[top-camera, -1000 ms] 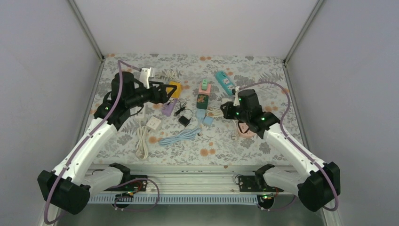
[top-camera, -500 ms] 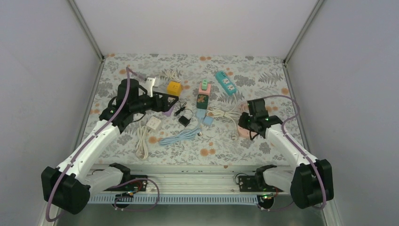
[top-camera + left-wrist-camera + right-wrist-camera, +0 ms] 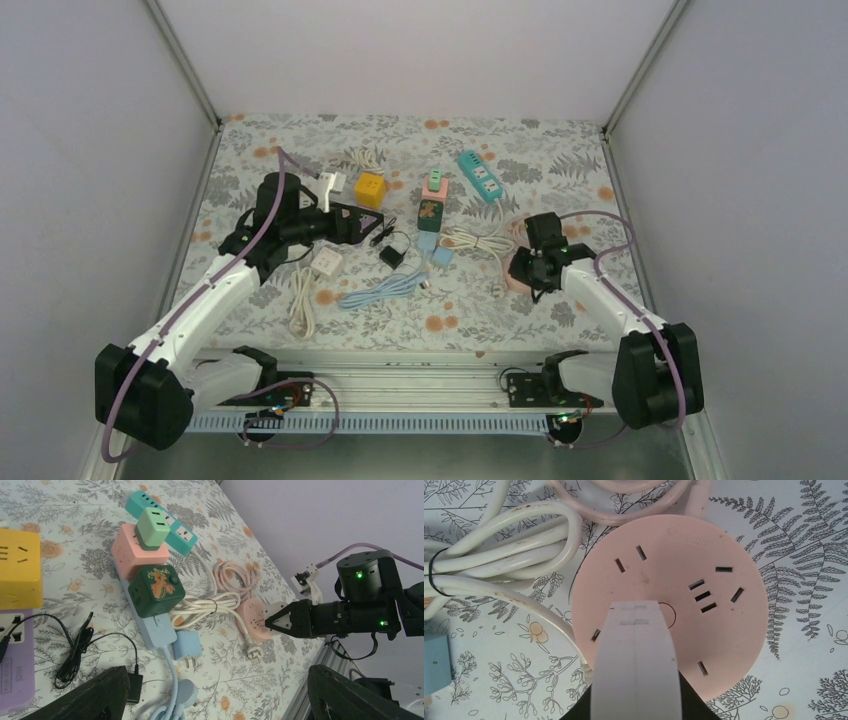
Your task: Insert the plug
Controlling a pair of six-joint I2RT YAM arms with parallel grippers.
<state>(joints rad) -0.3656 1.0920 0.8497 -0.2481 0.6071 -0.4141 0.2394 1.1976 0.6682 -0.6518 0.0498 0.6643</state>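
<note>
Sockets do most of the holding on this worktop: a pink oblong power block (image 3: 131,550) carries a pale green cube adapter (image 3: 154,527) plugged into its top. In line with it, a long light-blue power strip (image 3: 157,630) carries a dark green cube adapter with a gold motif (image 3: 156,589). A teal power strip (image 3: 175,525) lies just beyond them. Further left, a yellow cube socket (image 3: 17,567) sits behind a lilac power strip (image 3: 15,665)

A light-blue plug (image 3: 188,647) lies loose at the near end of the blue strip, with its pins toward the arms. A white plug (image 3: 255,651) on a bundled white cord (image 3: 210,602) lies unplugged just beside a round pink socket disc (image 3: 684,570). The disc's coiled pink lead (image 3: 235,575) sits behind it. A small black adapter with thin black wire (image 3: 132,687) rests near the lilac strip

The worktop (image 3: 560,150) is covered in cloth printed with grey ferns and orange flowers. Pale lilac-grey walls (image 3: 420,50) close it in on three sides, and a metal rail (image 3: 400,385) runs along the near edge

The left arm's fingers (image 3: 95,695) are spread wide with nothing between them, above the black wire and the lilac strip. The right arm's fingers (image 3: 635,645) are closed on a white object. Their tip is at the middle of the pink disc, though I cannot tell whether it bears on it
</note>
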